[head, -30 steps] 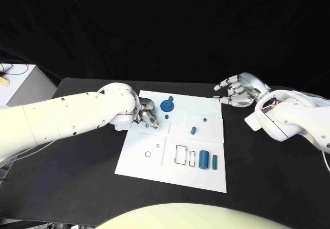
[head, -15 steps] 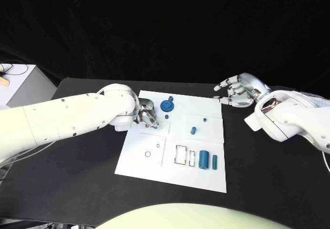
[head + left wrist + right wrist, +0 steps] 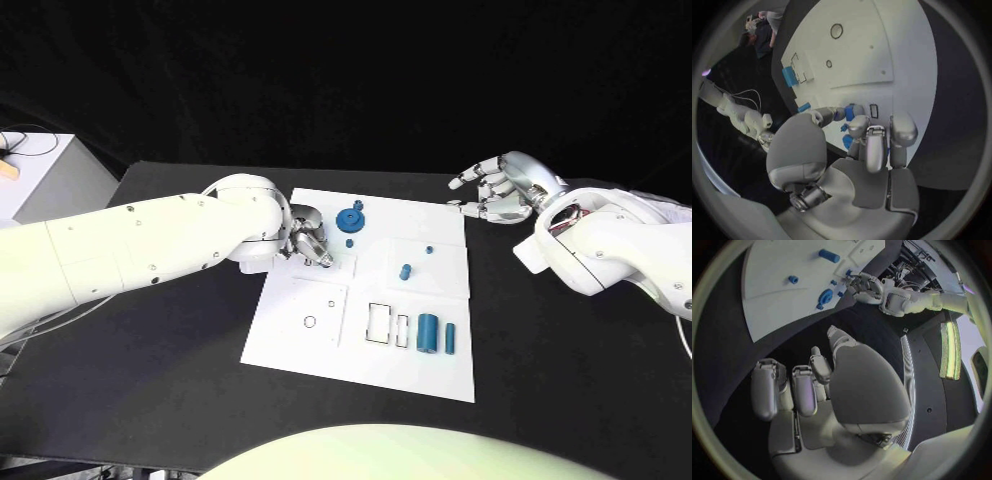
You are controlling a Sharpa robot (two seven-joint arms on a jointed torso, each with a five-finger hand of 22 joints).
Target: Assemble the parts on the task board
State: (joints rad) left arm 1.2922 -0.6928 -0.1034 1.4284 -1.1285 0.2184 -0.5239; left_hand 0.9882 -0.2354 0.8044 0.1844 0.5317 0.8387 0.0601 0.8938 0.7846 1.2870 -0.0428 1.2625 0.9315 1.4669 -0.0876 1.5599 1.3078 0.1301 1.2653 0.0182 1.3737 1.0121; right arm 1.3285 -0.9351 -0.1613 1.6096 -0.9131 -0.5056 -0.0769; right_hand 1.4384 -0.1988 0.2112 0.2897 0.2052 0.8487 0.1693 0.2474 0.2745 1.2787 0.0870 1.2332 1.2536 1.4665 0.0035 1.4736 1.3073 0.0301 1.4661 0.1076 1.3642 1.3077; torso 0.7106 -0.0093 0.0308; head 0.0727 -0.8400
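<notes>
The white task board [image 3: 368, 310] lies in the middle of the table. My left hand [image 3: 306, 241] is low over its far left corner, fingers curled down beside a blue gear-shaped part [image 3: 351, 217] and a small blue part [image 3: 351, 241]. In the left wrist view blue [image 3: 848, 112] shows between the thumb and the fingertips [image 3: 874, 131]; whether anything is pinched is unclear. A short blue peg [image 3: 405, 270] and a tiny blue piece [image 3: 430, 248] sit mid-board. Two blue cylinders [image 3: 427, 333] lie near the front right. My right hand [image 3: 495, 190] hovers off the board's far right corner, fingers apart, holding nothing.
Rectangular slots [image 3: 379, 324] and a round hole [image 3: 310, 322] mark the board's front half. A white box [image 3: 43, 175] stands at the table's far left. Black table surface [image 3: 173, 370] surrounds the board. The right wrist view shows the board [image 3: 773, 285] and my left hand [image 3: 870, 287].
</notes>
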